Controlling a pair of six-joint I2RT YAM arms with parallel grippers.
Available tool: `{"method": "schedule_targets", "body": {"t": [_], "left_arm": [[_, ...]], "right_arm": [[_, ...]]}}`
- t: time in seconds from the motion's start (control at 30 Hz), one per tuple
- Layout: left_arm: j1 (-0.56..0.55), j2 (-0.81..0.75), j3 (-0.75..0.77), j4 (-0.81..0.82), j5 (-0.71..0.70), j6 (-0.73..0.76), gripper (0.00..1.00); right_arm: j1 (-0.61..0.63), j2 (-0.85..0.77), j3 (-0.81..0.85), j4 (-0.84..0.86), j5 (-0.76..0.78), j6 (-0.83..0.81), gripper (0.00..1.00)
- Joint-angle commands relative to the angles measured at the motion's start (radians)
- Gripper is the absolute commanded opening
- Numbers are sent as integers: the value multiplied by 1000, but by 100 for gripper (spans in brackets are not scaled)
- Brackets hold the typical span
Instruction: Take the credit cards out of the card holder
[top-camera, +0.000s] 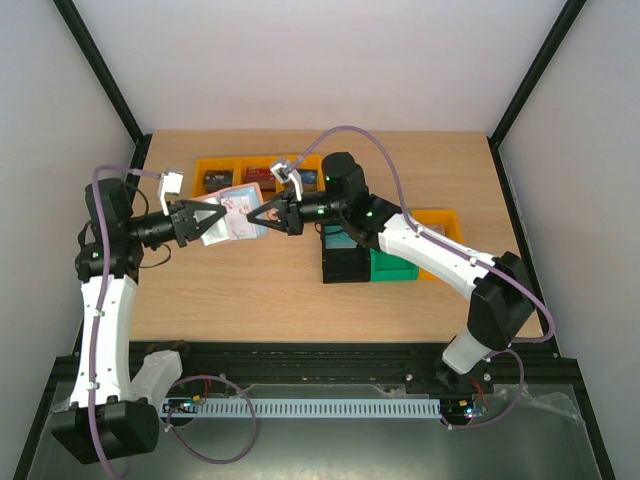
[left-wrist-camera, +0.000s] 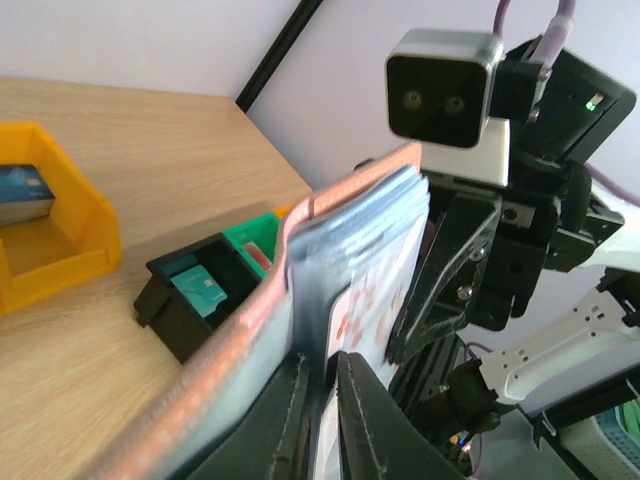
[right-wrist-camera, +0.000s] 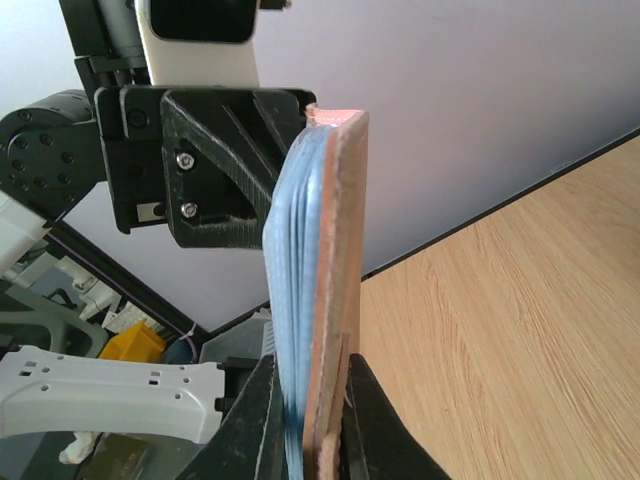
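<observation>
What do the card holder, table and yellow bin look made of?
Card holder: leather or faux leather, matte reddish-brown outside, pale blue lining; soft layered edge.
Table: wood or wood-look laminate, matte; light grain streaks.
Yellow bin: moulded plastic, smooth, uniform colour, thick rounded walls.

A pale wooden surface (top-camera: 250, 295) is sitting inside plain white walls (top-camera: 320, 60) rising on three sides. Black frame bars (top-camera: 100, 65) are running up the corners under even light.

Card holder (top-camera: 236, 216) btwn L gripper (top-camera: 205, 222) & R gripper (top-camera: 259, 216) (bins (top-camera: 214, 165) behind, on table (top-camera: 250, 290)).
</observation>
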Motion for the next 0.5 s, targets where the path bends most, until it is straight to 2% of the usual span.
{"method": "schedule_targets", "body": {"t": [0.0, 0.27, 0.47], "left_arm": [[-16, -18, -40, 13, -23, -29, 14], [-28, -30, -64, 8, 12, -30, 16], [-34, -29, -59, 9, 44, -21, 2]], "right_arm": [[-6, -47, 1, 79, -37, 6, 2], [-7, -58, 2, 101, -52, 17, 2], [-7, -51, 1, 115, -56, 32, 2]]}}
